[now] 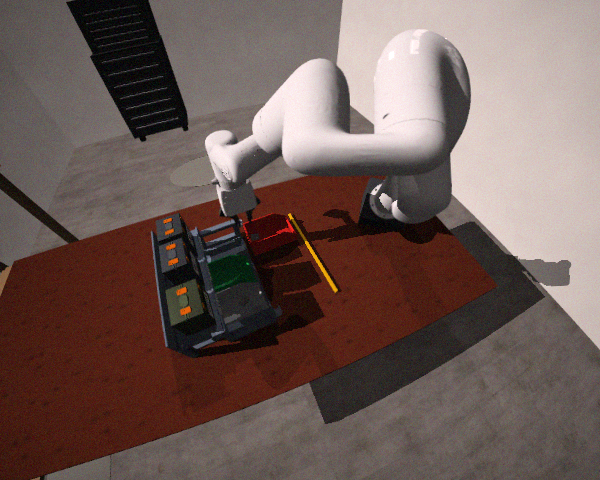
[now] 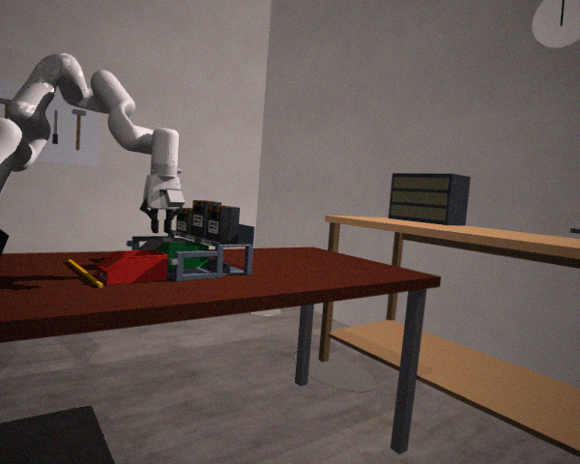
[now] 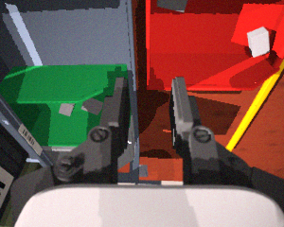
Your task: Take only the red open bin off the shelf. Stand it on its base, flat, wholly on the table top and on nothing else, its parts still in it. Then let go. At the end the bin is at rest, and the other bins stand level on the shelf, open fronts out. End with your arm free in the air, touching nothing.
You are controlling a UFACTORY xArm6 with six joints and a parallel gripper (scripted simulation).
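Already the red open bin (image 1: 269, 233) stood flat on the table top (image 1: 403, 279), at the shelf's (image 1: 161, 289) end nearest the arm's base, toward the far edge. The gripper (image 2: 160, 225) hung above the gap between shelf and bin, its jaws part-open and holding nothing (bare table showed between them). The bin lay just off the jaws' outer side, its long axis running away from the shelf toward the yellow bar (image 1: 313, 253). The green bin (image 1: 231, 268) sat level on the shelf.
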